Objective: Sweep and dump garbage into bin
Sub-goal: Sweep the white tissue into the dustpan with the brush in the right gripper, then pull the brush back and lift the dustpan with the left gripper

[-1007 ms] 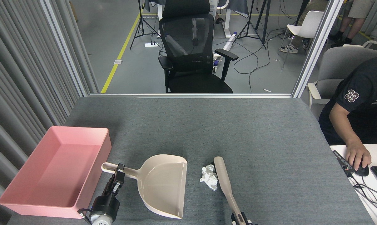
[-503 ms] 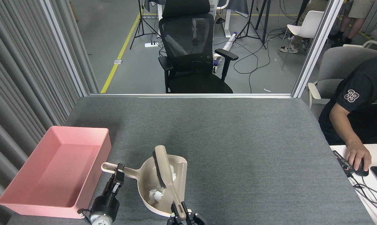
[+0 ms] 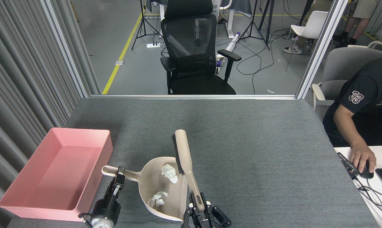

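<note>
So the gray table (image 3: 241, 142) is now bare of litter, which is the big change: a second ago 1 wad sat on the felt just left of the brush, and half a second ago the brush was lying across the pan mid-push. The pink bin (image 3: 56, 169) sits at the left edge, empty as far as I can see, and hasn't budged. Just right of it is the beige dustpan (image 3: 165, 190), same spot as before, with its handle pointing toward the bin. The brush (image 3: 184, 161) has come up and back out of the pan and now stands tilted over the pan's right lip, bristles facing left. The right gripper (image 3: 201, 207) is clamped on the brush handle at the bottom of the shot. The left gripper (image 3: 118, 179) is closed on the dustpan handle, and it hasn't shifted. Smallest bit: the garbage, 2 white tissue wads, 1 up near the brush (image 3: 169, 173) and 1 lower down (image 3: 156, 199), both inside the pan. My read is the sweep part is basically done and what's left is the dump, so the left arm needs to lift and tip the pan over the bin without letting those light wads roll off the open edge.
</note>
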